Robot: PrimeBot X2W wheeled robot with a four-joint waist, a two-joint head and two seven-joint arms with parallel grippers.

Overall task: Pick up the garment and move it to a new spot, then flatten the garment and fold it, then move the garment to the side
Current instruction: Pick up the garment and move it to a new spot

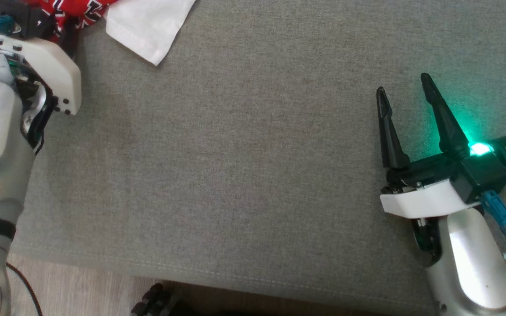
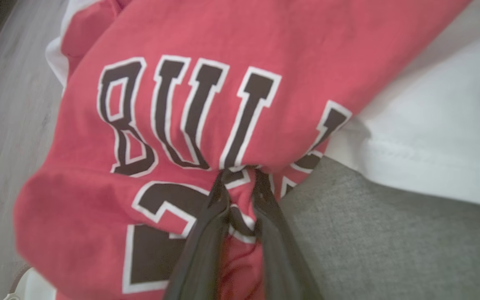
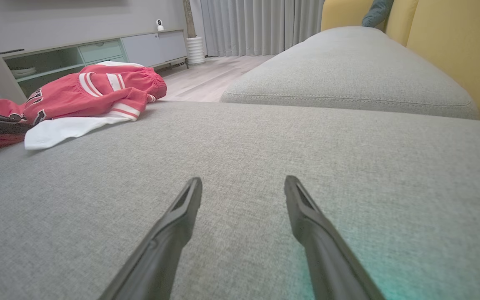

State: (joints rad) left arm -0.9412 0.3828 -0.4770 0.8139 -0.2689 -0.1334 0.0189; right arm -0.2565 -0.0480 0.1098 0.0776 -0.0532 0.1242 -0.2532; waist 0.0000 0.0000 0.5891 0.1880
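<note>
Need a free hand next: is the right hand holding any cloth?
No, the right hand is open and empty over the grey sofa cushion.

Count for you: two tools, left tool and right tool, two dark fingers each, so four. One red garment, four black letters on it, the last half hidden in a fold, plus part of one number. One white cloth; can't tell if it's a separate piece. Two grey sofa cushions: near cushion, far cushion. Two yellow back cushions. One low cabinet, one small white camera. Two green lights, one per arm. Two blue connectors, one per wrist
</note>
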